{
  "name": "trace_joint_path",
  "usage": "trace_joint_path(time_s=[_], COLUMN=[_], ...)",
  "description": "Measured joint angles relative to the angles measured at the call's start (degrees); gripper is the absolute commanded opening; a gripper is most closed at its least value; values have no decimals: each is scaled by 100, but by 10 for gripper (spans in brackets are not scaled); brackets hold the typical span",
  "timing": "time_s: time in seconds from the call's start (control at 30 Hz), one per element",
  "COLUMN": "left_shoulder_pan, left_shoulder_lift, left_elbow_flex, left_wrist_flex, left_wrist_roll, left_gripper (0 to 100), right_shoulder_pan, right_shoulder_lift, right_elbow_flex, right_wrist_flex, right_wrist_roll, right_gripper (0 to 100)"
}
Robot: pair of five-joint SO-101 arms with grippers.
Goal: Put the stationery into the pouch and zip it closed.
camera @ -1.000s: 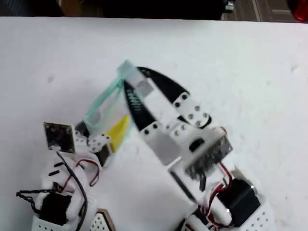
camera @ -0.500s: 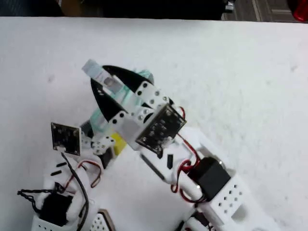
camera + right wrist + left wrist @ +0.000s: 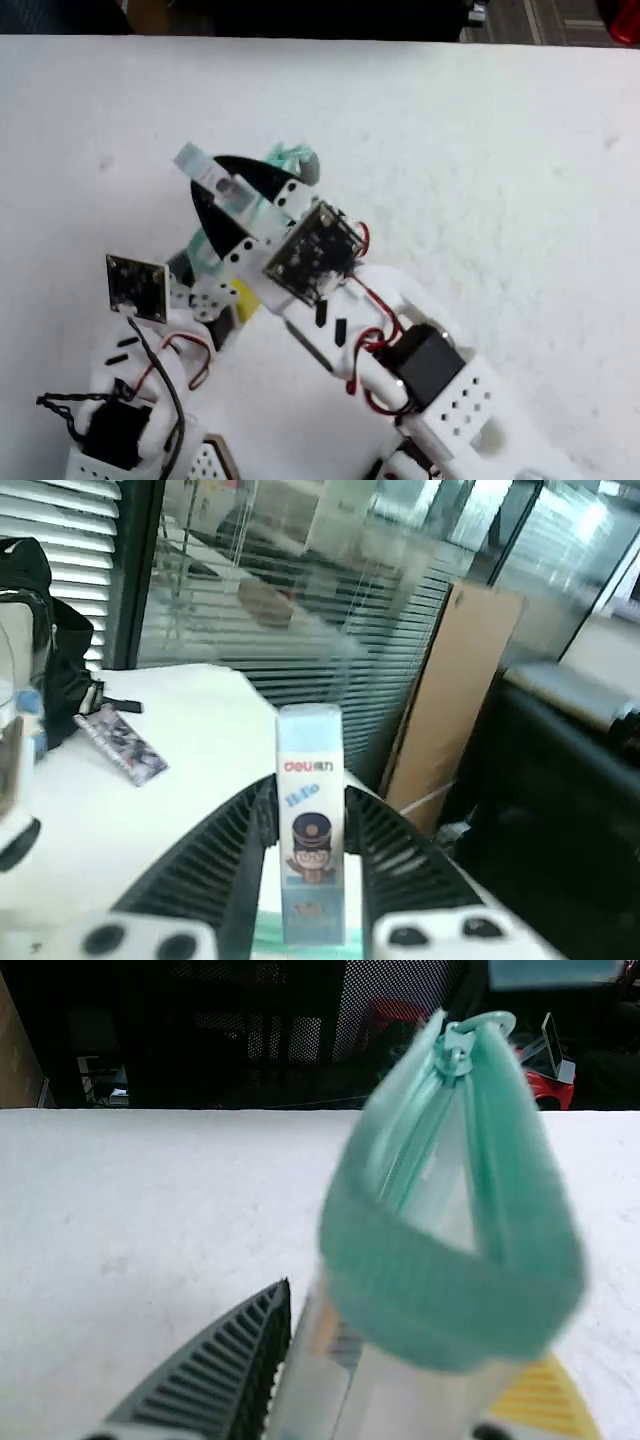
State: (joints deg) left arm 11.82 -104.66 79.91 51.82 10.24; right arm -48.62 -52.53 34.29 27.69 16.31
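The pouch point(image 3: 288, 161) is clear plastic with a teal zipper band. My left gripper point(image 3: 215, 290) is shut on its lower part and holds it up off the white table. In the left wrist view the pouch point(image 3: 450, 1290) stands between the dark finger point(image 3: 215, 1380) and the yellow finger point(image 3: 545, 1410), with its mouth gaping and the zipper slider point(image 3: 455, 1045) at the far end. My right gripper point(image 3: 207, 176) is shut on a light blue eraser point(image 3: 198, 164), held just above and beside the pouch. The eraser point(image 3: 314, 860) stands upright between that gripper's black fingers.
The two grippers are close together at the pouch, left of the table's middle. The table's far edge point(image 3: 320, 38) borders a dark room, and a red object point(image 3: 625, 20) sits beyond the far right corner.
My right arm has swung left with the eraser and turned its wrist over, carrying the eraser from the pouch's far end to its left side. The left arm and pouch have barely moved.
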Motion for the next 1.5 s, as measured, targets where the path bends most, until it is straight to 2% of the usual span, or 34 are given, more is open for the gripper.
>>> trace_joint_path(time_s=[0.17,0.4,0.63,0.77,0.83,1.1,1.27,1.5], left_shoulder_pan=[0,9,0,0,18,0,0,0], left_shoulder_lift=[0,0,0,0,0,0,0,0], left_elbow_flex=[0,0,0,0,0,0,0,0], left_wrist_flex=[0,0,9,9,9,9,9,9], left_wrist_roll=[0,0,0,0,-9,-9,-9,-9], left_gripper=[290,290,290,290,290,290,289,287], right_shoulder_pan=[0,-35,-422,-413,-396,264,369,-79], right_shoulder_lift=[0,0,-9,-26,-114,-290,-308,949], right_elbow_flex=[334,448,440,413,308,-949,-1512,-2233], right_wrist_flex=[0,343,633,782,1152,2611,2637,2084], right_wrist_roll=[-440,-492,-492,-510,-519,-879,-897,-914], right_gripper=[18,18,28,190,237,237,222,82])
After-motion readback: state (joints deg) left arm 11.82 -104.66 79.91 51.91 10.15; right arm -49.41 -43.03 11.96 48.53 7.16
